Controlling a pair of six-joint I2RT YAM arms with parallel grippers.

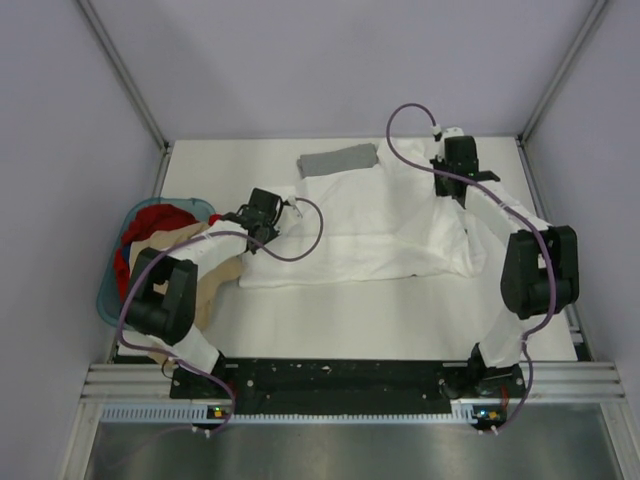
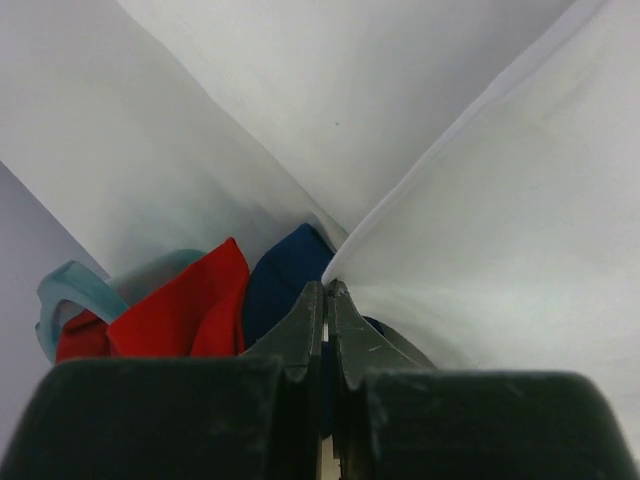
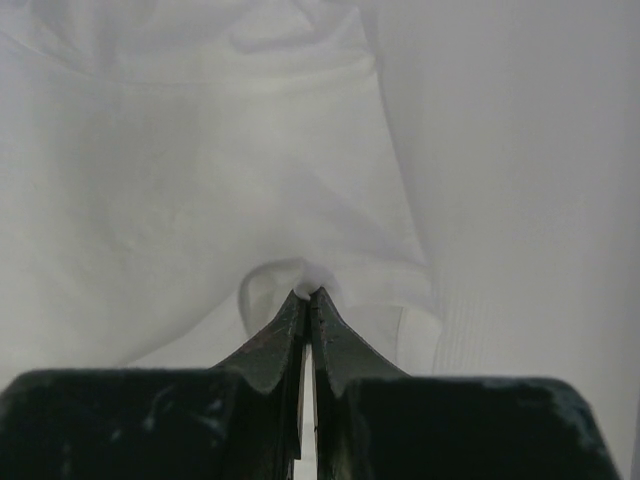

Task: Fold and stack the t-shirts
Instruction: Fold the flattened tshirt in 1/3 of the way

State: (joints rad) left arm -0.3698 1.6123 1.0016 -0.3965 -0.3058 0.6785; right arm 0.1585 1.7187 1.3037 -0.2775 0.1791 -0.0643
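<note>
Clamped shut, the left gripper [image 2: 327, 300] was fixed on the left edge of the white t-shirt [image 1: 350, 235], and the right gripper [image 3: 308, 295] was likewise closed on a puckered fold at its far right side. The shirt was spread across the middle of the table [image 1: 400, 320], with the folded grey t-shirt [image 1: 338, 160] just beyond its far edge. For a clean fold, both held points should be carried level and together, the cloth kept taut and away from the laundry basket [image 1: 103, 295]. No print, label or lettering could be read.
</note>
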